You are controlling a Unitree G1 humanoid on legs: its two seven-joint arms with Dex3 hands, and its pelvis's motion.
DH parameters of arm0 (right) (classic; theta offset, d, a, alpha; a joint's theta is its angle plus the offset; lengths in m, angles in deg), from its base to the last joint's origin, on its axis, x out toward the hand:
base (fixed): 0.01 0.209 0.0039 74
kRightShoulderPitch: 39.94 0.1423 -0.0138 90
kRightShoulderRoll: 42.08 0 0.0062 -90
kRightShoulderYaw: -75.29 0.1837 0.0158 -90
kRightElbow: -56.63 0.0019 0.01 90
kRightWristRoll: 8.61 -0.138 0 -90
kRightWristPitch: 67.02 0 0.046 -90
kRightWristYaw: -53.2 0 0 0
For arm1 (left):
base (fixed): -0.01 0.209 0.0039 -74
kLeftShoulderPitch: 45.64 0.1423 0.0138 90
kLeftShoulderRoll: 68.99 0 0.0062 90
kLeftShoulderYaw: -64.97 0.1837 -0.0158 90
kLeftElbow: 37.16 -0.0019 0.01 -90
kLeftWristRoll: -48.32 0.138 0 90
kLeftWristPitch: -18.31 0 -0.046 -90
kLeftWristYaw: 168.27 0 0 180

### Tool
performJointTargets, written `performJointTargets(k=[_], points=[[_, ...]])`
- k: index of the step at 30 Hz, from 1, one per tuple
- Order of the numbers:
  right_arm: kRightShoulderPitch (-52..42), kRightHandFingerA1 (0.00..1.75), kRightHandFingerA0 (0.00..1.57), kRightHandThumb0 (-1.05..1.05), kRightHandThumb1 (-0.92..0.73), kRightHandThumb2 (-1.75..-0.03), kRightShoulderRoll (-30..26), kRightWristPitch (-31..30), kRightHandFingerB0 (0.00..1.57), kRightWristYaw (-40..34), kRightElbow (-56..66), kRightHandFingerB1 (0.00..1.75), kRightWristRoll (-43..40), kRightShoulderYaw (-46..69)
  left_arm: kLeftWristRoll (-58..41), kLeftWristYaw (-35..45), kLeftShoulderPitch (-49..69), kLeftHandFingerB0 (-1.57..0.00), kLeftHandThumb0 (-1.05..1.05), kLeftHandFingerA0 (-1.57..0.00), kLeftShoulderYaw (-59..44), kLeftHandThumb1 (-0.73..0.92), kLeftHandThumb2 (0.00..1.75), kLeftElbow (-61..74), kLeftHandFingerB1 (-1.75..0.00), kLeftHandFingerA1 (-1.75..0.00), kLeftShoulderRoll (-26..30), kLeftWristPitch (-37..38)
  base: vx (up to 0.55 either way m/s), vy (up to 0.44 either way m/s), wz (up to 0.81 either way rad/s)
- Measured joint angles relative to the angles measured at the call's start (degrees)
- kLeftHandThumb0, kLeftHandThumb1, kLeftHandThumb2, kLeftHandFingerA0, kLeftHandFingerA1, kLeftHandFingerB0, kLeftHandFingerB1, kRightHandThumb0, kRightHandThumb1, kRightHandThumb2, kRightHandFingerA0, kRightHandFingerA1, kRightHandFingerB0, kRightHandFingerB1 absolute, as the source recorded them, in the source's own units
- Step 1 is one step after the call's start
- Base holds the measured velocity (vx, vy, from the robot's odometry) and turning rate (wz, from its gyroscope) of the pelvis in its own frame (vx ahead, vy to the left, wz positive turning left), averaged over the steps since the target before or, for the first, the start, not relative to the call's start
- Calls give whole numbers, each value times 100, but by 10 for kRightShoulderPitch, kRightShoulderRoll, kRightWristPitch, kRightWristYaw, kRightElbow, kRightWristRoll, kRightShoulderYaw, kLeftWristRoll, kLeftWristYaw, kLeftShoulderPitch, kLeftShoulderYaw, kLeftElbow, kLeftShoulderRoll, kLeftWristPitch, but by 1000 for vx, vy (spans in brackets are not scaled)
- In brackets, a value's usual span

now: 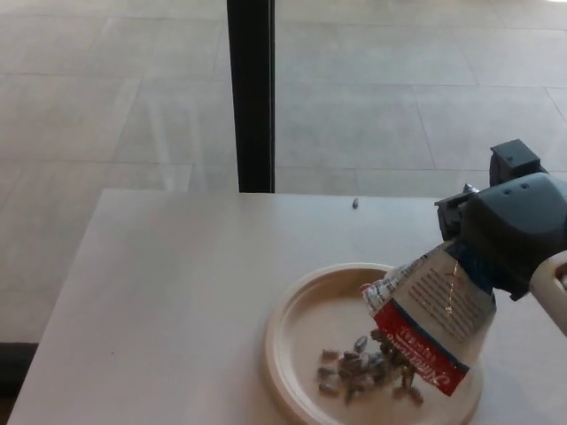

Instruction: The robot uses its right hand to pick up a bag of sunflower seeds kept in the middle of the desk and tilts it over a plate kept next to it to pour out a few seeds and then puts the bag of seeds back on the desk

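The right hand is clamping the tilted bag over the plate, where a small heap of seeds is lying, so pouring is still under way and setting the bag on the desk beside the plate is remaining.

Desk: smooth, matt, pale laminate look. Plate: cream, matt, paper-like. Seed bag: glossy crinkled plastic film. Right hand: dark matt plastic casing. Floor, frame top: smooth, faintly sheened tiles.
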Motion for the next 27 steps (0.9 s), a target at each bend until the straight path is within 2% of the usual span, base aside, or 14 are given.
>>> performJointTargets(k=[3,8,13,16,17,18,19,20,21,22,23,24,25,27], points=[[14,167,84,-46,-75,-69,0,-13,78,22,-2,81,22,-5,0,1,0,-46,-73,-58,3,77,63,0,-39,-50,1,0,0,0,0],[38,169,85,-48,-77,-69,2,-35,77,48,-7,96,49,-3,0,1,0,-45,-73,-58,5,77,64,0,-40,-49,6,0,0,0,0],[38,170,86,-42,-75,-71,23,-58,73,73,-8,84,52,9,0,1,0,-45,-74,-59,8,76,63,0,-40,-49,7,1,0,0,0],[29,173,88,-37,-63,-81,37,-72,76,83,-8,99,50,21,0,1,0,-45,-71,-58,8,77,63,0,-39,-47,7,2,0,0,0],[22,173,90,-38,-73,-75,45,-79,76,86,-8,107,46,30,0,1,0,-44,-71,-58,7,77,63,0,-39,-47,7,2,0,0,0],[16,172,90,-38,-71,-75,50,-83,75,88,-9,107,43,36,0,1,0,-37,-71,-50,7,62,99,-1,-51,-59,7,2,0,0,0],[2,173,89,-37,-68,-77,63,-92,76,90,-9,101,35,49,0,1,1,-44,-71,-56,7,78,63,-1,-39,-47,7,2,0,0,0],[-10,135,119,-46,-48,-98,73,-97,84,91,-9,111,28,59,0,1,3,-45,-70,-58,7,77,63,-1,-40,-48,7,2,0,0,0],[-24,135,119,-46,-48,-98,85,-103,84,91,-8,111,21,70,0,1,4,-45,-70,-58,7,77,63,-1,-40,-48,7,2,0,0,0],[-38,139,120,-50,-49,-95,95,-107,91,91,-7,120,14,79,0,1,4,-45,-71,-58,7,78,64,-1,-40,-48,7,2,0,0,0],[-50,140,123,-49,-48,-95,106,-112,102,91,-5,128,7,88,0,1,5,-39,-70,-51,7,61,97,-2,-53,-60,7,2,0,0,0],[-65,175,94,-38,-65,-81,119,-115,74,90,-2,164,-1,97,0,1,5,-44,-70,-58,7,78,64,-1,-40,-48,6,2,0,0,0],[-79,175,93,-34,-65,-89,130,-119,73,88,1,126,-9,108,0,1,5,-45,-68,-57,7,79,64,-1,-40,-47,6,2,0,0,0],[-103,175,90,-34,-64,-87,153,-129,69,82,10,108,-24,129,0,1,5,-43,-69,-55,7,80,63,-1,-39,-46,6,2,0,0,0]])
